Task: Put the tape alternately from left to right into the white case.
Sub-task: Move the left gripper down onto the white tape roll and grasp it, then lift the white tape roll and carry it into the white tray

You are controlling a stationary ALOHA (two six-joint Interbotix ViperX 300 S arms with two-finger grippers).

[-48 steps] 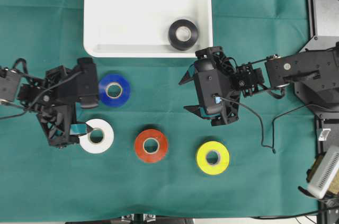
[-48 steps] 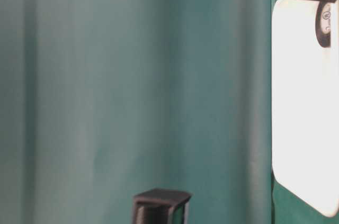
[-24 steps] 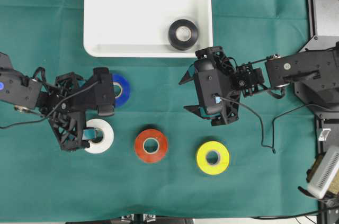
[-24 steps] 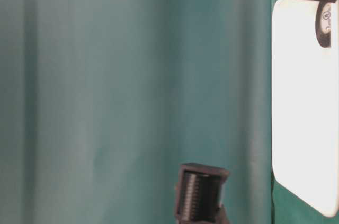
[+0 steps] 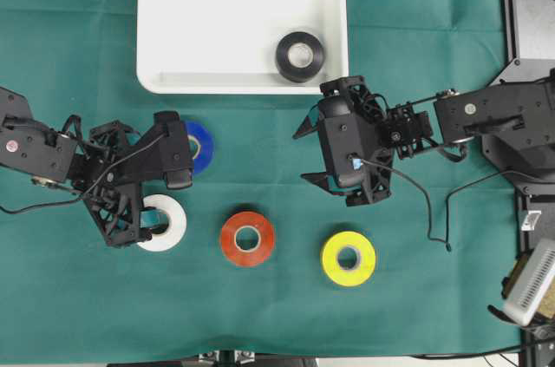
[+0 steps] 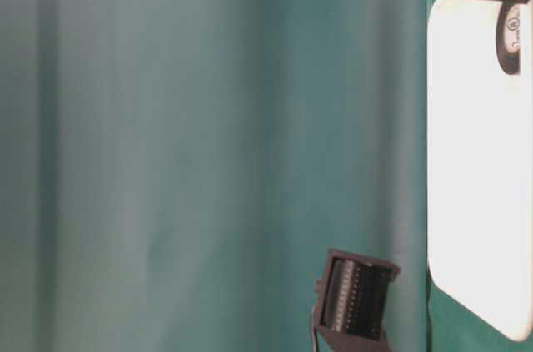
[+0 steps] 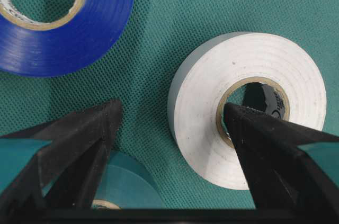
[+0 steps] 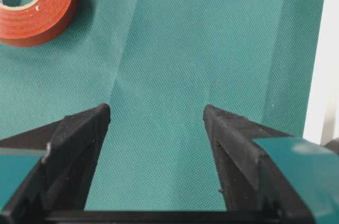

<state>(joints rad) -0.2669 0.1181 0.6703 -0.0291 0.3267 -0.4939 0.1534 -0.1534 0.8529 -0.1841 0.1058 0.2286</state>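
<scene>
Left gripper (image 7: 172, 118) spread astride white tape (image 7: 249, 107), black tape (image 5: 300, 55) in white case (image 5: 173, 81)

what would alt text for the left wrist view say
Close-up from above of the open left gripper straddling one side of a white tape roll, one fingertip inside its pale core and the other outside on the green cloth. A blue roll lies at upper left, and part of a teal roll shows under the gripper.

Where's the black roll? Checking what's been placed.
Overhead, the black roll lies inside the white case, in its lower right corner.
</scene>
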